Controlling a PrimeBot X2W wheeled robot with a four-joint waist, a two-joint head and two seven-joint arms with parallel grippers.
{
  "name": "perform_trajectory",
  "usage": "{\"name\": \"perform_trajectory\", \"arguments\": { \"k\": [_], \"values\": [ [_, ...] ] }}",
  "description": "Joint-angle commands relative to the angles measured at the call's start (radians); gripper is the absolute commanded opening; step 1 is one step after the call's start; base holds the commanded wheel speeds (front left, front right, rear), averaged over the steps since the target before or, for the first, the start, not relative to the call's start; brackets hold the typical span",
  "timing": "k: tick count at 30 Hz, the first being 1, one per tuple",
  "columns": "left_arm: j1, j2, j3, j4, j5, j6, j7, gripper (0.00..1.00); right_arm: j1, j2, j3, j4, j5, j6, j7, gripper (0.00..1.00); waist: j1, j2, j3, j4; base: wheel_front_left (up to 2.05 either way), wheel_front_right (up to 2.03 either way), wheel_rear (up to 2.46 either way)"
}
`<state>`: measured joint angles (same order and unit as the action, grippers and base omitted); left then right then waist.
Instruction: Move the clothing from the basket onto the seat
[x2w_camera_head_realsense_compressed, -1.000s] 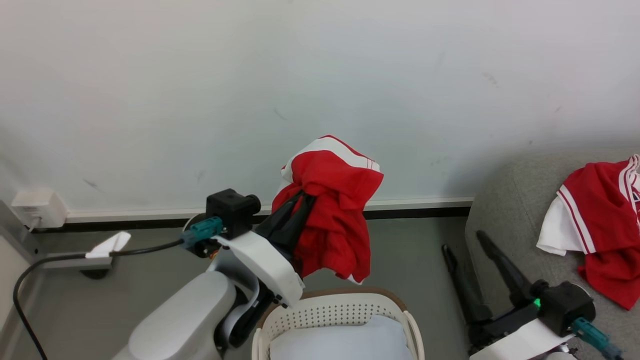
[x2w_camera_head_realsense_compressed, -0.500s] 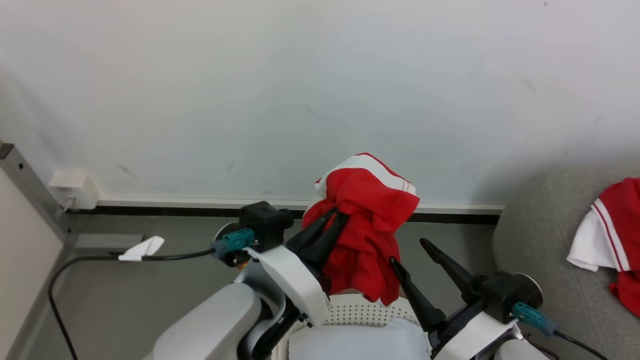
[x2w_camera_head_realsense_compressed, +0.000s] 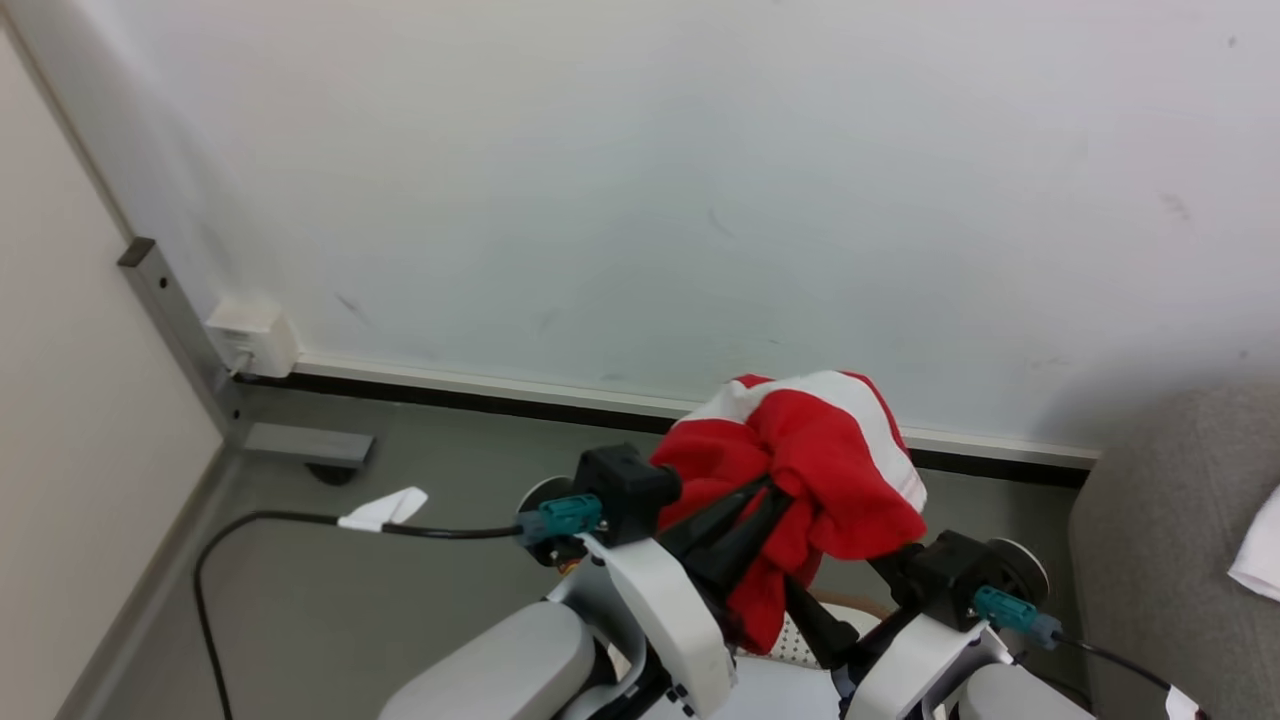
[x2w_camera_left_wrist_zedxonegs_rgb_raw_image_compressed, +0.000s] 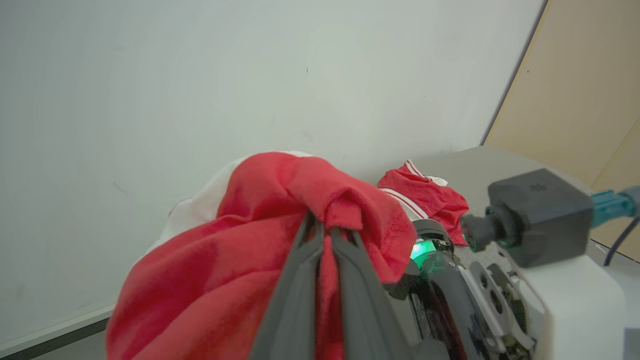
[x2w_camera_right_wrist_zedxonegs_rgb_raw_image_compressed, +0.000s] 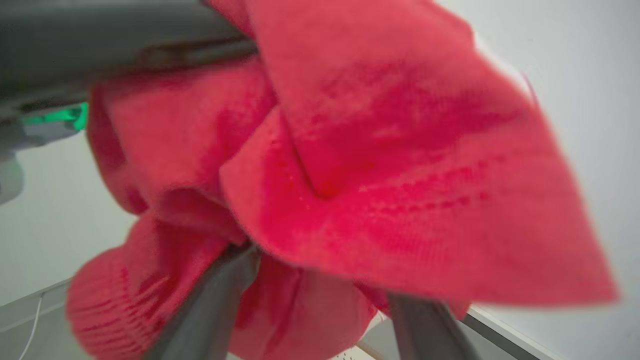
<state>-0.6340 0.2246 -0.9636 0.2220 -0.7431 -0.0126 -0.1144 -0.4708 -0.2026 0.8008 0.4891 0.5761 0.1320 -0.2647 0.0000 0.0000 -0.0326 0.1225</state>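
My left gripper (x2w_camera_head_realsense_compressed: 775, 487) is shut on a bunched red jersey with a white panel (x2w_camera_head_realsense_compressed: 830, 465), holding it up in front of the wall; the left wrist view shows the cloth pinched between the fingers (x2w_camera_left_wrist_zedxonegs_rgb_raw_image_compressed: 300, 280). My right gripper (x2w_camera_right_wrist_zedxonegs_rgb_raw_image_compressed: 322, 275) is open just beneath it, and the red cloth drapes over its spread fingers (x2w_camera_right_wrist_zedxonegs_rgb_raw_image_compressed: 210, 300). Below the arms, a bit of the perforated cream basket (x2w_camera_head_realsense_compressed: 790, 640) shows. A second red jersey (x2w_camera_left_wrist_zedxonegs_rgb_raw_image_compressed: 425, 192) lies on the grey sofa (x2w_camera_head_realsense_compressed: 1150, 520) at the right.
A white wall with a dark baseboard stands close ahead. A socket box (x2w_camera_head_realsense_compressed: 250, 335) and a grey post (x2w_camera_head_realsense_compressed: 175, 330) sit at the left, next to a beige panel. A black cable (x2w_camera_head_realsense_compressed: 290, 517) runs over the grey floor. A pale liner (x2w_camera_head_realsense_compressed: 790, 690) lies in the basket.
The head camera has swung left, shifting the whole picture right. My right gripper has moved left from beside the sofa to under the hanging jersey. The left gripper has kept its hold.
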Motion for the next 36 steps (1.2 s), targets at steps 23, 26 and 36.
{"name": "perform_trajectory", "arguments": {
  "k": [23, 26, 36],
  "values": [
    [0.017, 0.006, 0.009, 0.052, -0.033, 0.001, -0.012, 0.0, 0.002, -0.016, -0.02, -0.019, 0.035, -0.003, 0.001, 0.0, 0.0, 0.0, -0.002, 0.011, 0.0, 0.0, 0.0],
    [0.019, 0.008, 0.011, 0.067, -0.034, 0.005, -0.017, 0.0, 0.02, -0.02, -0.047, -0.038, 0.026, -0.003, 0.001, 0.0, 0.0, 0.0, -0.003, 0.004, 0.0, 0.0, 0.0],
    [0.023, 0.007, 0.008, 0.089, -0.037, 0.012, -0.026, 0.0, 0.068, -0.033, -0.12, -0.094, -0.003, -0.003, 0.001, 0.0, 0.0, 0.0, -0.001, -0.018, 0.0, 0.0, 0.0]
  ]
}}
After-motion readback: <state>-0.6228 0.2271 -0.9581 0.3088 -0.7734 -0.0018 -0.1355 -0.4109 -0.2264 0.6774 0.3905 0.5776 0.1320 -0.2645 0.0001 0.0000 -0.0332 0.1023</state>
